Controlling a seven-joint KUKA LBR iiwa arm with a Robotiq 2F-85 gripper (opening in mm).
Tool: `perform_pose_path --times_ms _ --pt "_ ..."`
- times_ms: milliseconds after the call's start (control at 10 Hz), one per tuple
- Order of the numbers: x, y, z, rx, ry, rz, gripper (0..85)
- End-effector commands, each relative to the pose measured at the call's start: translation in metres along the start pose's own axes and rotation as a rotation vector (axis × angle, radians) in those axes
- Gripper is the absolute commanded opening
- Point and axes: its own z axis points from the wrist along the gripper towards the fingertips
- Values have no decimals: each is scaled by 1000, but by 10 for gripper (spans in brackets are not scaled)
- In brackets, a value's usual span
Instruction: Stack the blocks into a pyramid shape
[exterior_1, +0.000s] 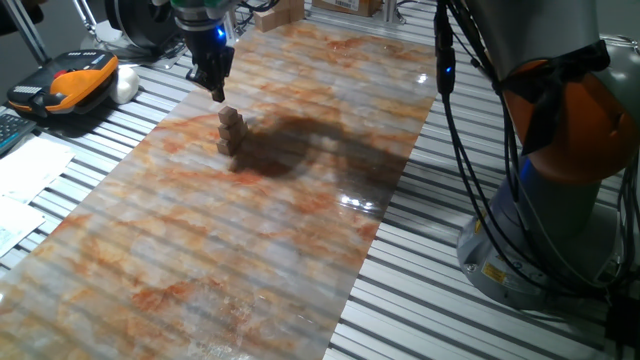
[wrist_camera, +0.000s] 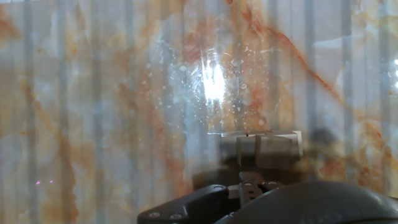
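Some blocks stand gathered in one small pile on the marbled tabletop, toward its far left part, tiers narrowing upward as a pyramid needs. About three levels show in the fixed view; I cannot count the cubes for certain, and more blocks stand at the table's far edge. The gripper hangs just above the top block, apart from it, probably so as not to knock it. Its fingers are pressed together. In the hand view the pile's top appears pale and blurred.
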Motion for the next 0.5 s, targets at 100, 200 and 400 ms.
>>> perform_pose_path --times_ms 100,200,400 --pt "1 1 -1 7 -3 -2 0" --pt "2 0 -2 5 -3 -2 0" --pt "1 1 -3 4 -6 2 0"
